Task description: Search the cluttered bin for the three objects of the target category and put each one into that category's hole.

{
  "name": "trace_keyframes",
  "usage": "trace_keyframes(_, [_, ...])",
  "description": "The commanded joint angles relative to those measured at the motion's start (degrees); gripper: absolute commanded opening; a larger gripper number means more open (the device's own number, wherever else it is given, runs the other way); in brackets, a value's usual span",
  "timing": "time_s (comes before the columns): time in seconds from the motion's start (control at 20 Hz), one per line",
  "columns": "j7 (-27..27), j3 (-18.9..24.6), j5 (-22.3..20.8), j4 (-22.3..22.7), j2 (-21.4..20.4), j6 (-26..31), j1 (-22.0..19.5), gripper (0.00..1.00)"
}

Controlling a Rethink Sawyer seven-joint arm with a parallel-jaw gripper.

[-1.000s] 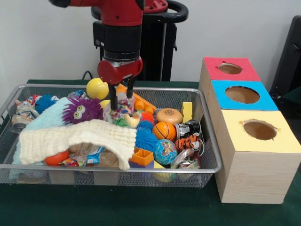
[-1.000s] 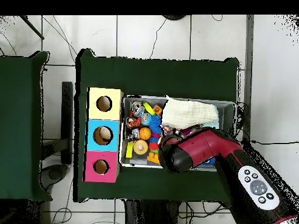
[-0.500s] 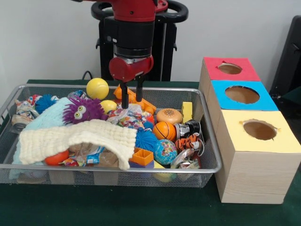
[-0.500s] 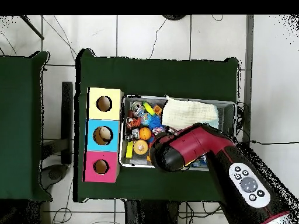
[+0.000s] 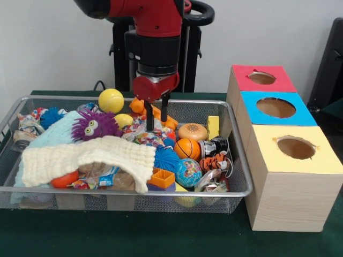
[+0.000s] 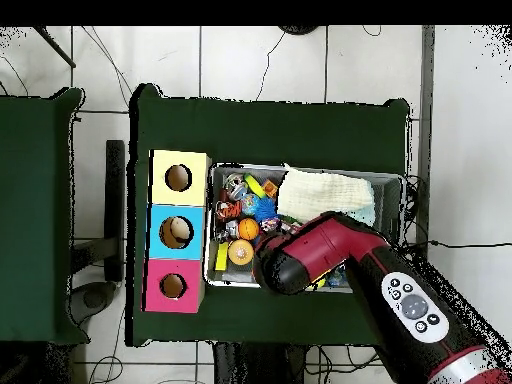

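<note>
Cream cloth (image 5: 88,158): hides toys at the bin's left; targets may go unseen.
Gripper (image 5: 157,113): fingers parted, empty, above wrappers (category unclear).
Risk: snagging neighbours.
Holes: boxes (image 5: 278,128) right of bin (image 5: 236,155).

Even, soft indoor light falls on my worktop (image 5: 161,241) from above; shadows are faint, pooling only under the wire bin (image 5: 236,187). No glare. The front view looks mildly soft throughout.
</note>
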Motion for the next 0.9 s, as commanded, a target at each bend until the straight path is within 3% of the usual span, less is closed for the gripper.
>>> trace_keyframes(0.05, [-16.2, 3.1, -7.4, -2.1, 7.0, -5.2, -2.5, 1.00])
trace_keyframes(0.35, [-16.3, 4.3, -9.9, -2.4, 10.0, -8.4, -4.1, 1.00])
trace_keyframes(0.55, [-16.7, 6.5, -8.4, 1.1, 6.7, -7.8, -3.7, 1.00])
trace_keyframes(0.75, [-14.1, 9.1, -6.4, 3.8, 4.3, -7.8, -2.2, 1.00])
trace_keyframes(0.9, [-11.2, 9.1, -7.3, 3.8, 2.9, -8.7, -1.0, 1.00])
